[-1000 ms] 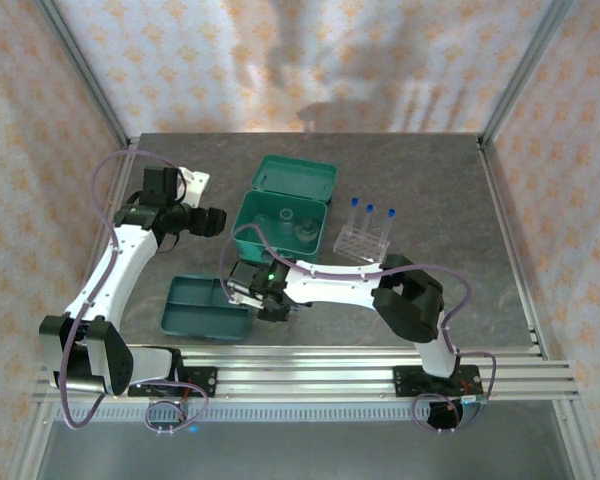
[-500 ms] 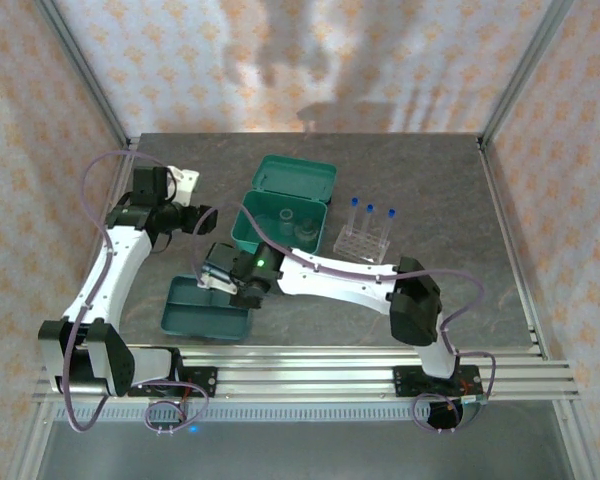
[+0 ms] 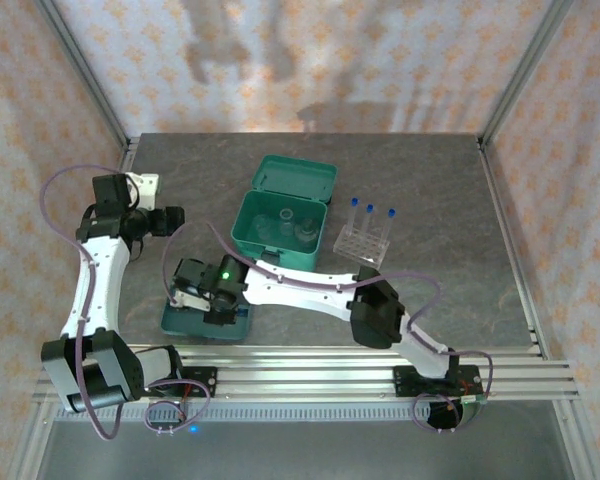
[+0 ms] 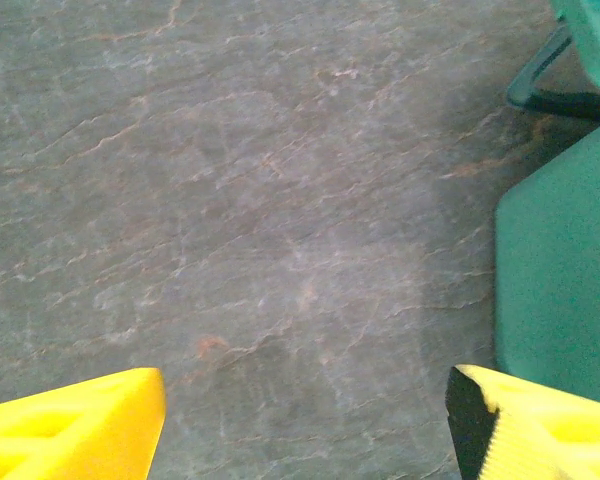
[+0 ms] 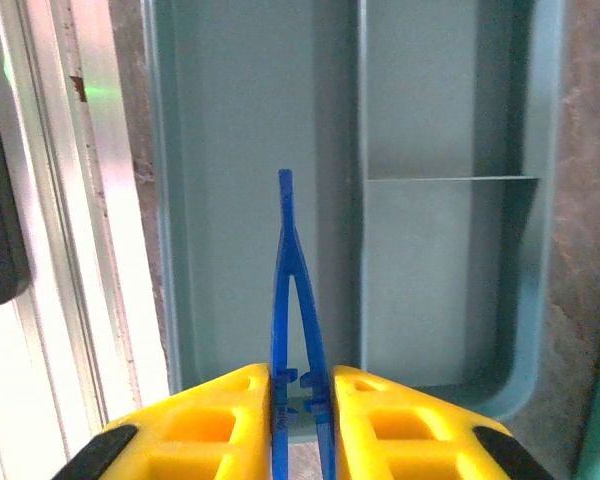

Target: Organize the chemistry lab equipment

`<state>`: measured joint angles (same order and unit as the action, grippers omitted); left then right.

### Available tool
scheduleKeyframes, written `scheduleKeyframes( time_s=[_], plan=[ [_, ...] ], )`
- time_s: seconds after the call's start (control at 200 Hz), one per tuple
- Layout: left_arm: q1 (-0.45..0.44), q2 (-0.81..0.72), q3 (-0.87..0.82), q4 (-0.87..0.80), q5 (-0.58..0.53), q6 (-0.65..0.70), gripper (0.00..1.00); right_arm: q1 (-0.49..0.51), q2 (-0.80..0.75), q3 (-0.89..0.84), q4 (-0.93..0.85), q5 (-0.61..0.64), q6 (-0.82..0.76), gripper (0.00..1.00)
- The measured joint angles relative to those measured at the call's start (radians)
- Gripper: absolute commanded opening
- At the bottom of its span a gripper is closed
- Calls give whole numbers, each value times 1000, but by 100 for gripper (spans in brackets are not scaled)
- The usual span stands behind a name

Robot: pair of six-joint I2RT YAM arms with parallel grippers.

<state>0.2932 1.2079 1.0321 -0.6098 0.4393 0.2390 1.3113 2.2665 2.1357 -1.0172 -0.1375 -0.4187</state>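
We see the right end effector (image 5: 300,385) clamping blue tweezers (image 5: 287,240) over the long compartment of the teal tray (image 5: 450,250). The left end effector (image 4: 305,410) stands open.

Blue plastic tweezers (image 5: 293,330) between fingers (image 5: 195,420) of right gripper (image 5: 300,385), over long compartment of flat teal divided tray (image 5: 440,100), smaller compartments right of fingers

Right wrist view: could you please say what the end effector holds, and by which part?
The right end effector pinches the blue tweezers across both legs at their wide end; the narrow end hangs over the teal tray.
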Motion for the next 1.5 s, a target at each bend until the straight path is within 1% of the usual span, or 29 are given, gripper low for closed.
scheduleKeyframes(
  time_s=[0.095, 0.31, 0.601, 0.816, 0.981, 1.081, 1.181, 1.321, 1.502],
  plan=[
    [22, -19, -35, -3, 0, 24, 77, 2, 28, 30, -9, -24, 4, 21],
    [71, -63, -75, -21, 18, 49, 78, 2, 64, 36, -8, -64, 7, 21],
    [150, -88, -93, -51, 60, 77, 78, 2, 143, 38, -6, -73, 7, 22],
    [186, -88, -93, -73, 86, 89, 77, 2, 158, 38, 3, -72, 15, 27],
    [192, -88, -93, -83, 99, 104, 77, 1, 160, 60, 2, -69, 16, 38],
    [192, -88, -93, -84, 105, 113, 78, 1, 160, 65, 2, -64, 14, 41],
    [192, -88, -93, -90, 104, 133, 77, 1, 157, 64, 0, -61, 15, 41],
    [192, -88, -93, -112, 105, 190, 77, -1, 90, 8, 8, -43, 19, 41],
    [192, -85, -92, -189, 121, 332, 77, -44, -162, -194, 69, -41, 90, 44]
  ],
)
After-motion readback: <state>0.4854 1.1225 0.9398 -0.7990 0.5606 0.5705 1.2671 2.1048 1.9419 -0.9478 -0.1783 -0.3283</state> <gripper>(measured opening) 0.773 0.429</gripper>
